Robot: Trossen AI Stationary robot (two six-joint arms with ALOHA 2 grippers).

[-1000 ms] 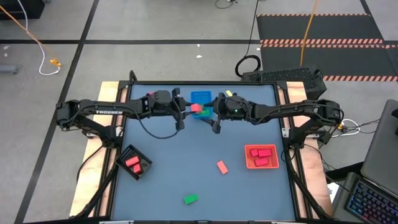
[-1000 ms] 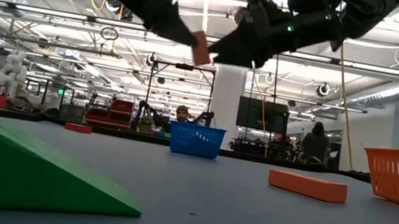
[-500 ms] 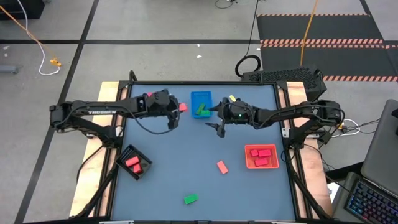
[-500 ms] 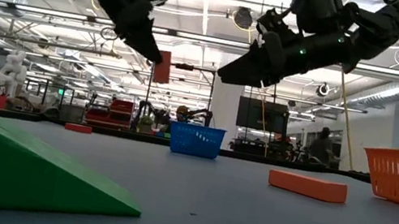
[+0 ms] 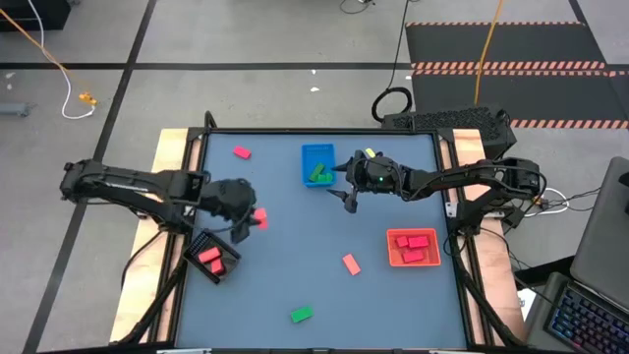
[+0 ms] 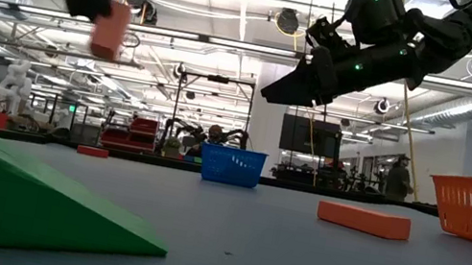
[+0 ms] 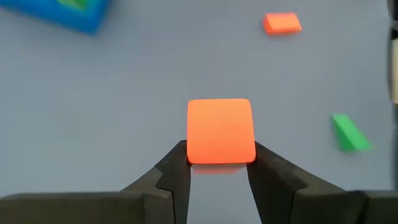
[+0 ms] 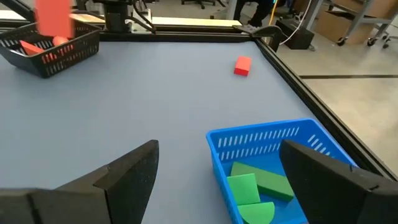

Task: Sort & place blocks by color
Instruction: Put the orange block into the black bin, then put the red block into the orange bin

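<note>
The left gripper [image 5: 257, 218] hangs above the table at about nine o'clock from the table's middle, its jaws pinching a salmon-red block [image 7: 221, 131] by two opposite sides; it is just beside the black tray [image 5: 200, 243], which sits between eight and nine o'clock and holds two more reddish blocks [image 5: 210, 260]. The right gripper [image 5: 348, 198] hovers near the blue tray [image 5: 308, 154] at twelve o'clock, jaws spread wide and holding nothing. The blue tray carries green blocks [image 8: 258, 186]. A pink block [image 5: 242, 151] lies loose at about eleven o'clock near the far edge. The red tray [image 5: 396, 259] at four o'clock holds several red blocks [image 5: 414, 242]. An orange block [image 5: 351, 263] lies on the table at five o'clock, and a green wedge [image 5: 301, 315] lies near the front edge at six o'clock.
</note>
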